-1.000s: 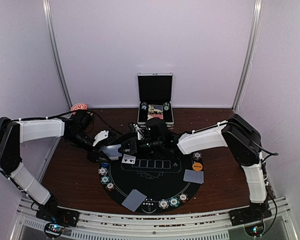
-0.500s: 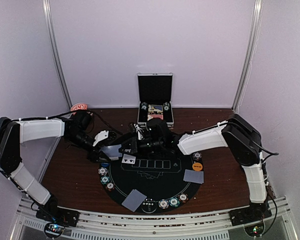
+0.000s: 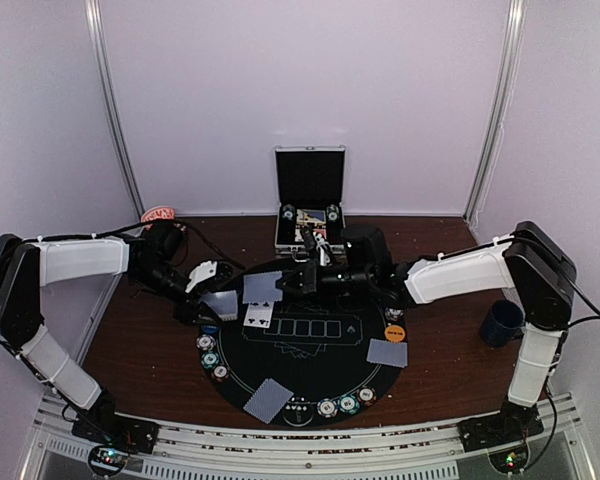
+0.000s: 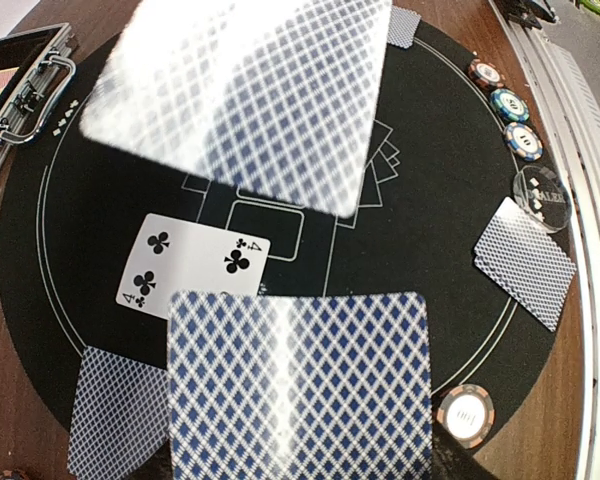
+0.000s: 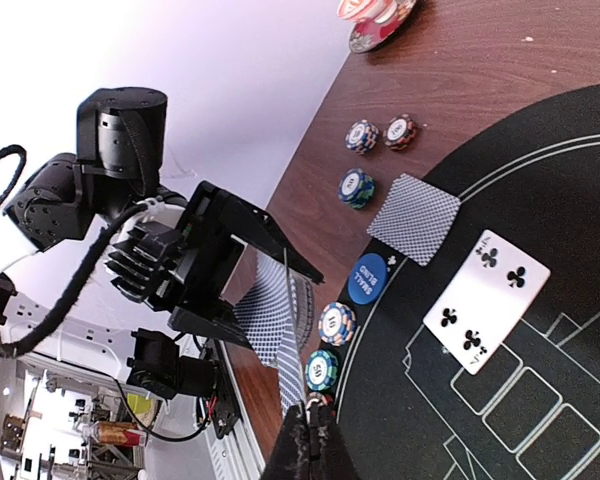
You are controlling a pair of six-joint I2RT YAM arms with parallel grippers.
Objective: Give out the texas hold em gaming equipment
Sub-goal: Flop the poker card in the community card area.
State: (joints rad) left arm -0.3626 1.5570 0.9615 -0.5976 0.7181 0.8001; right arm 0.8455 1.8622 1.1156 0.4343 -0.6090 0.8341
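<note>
My left gripper (image 3: 216, 300) is shut on a deck of blue-backed playing cards (image 4: 300, 385) at the left rim of the black felt mat (image 3: 310, 372); the deck hides its fingers. My right gripper (image 5: 316, 418) is shut on one card (image 5: 292, 345), held by its edge just right of the deck and above the mat. That card (image 3: 263, 288) hangs over the face-up four of clubs (image 3: 258, 317). Face-down cards (image 3: 387, 352) (image 3: 269, 400) lie at the mat's right and front. Striped chips (image 3: 210, 345) (image 3: 341, 405) ring the mat, with a blue button (image 5: 366, 280) and an orange button (image 3: 394, 333).
The open metal case (image 3: 311, 200) stands at the back with more chips and cards in it. A dark blue mug (image 3: 502, 322) sits on the wooden table at the right. A red-and-white object (image 3: 160, 214) lies at the back left.
My right gripper closed on the top card and drew it rightward off the deck. The right arm swung out, uncovering the mug. The left arm stayed still.
</note>
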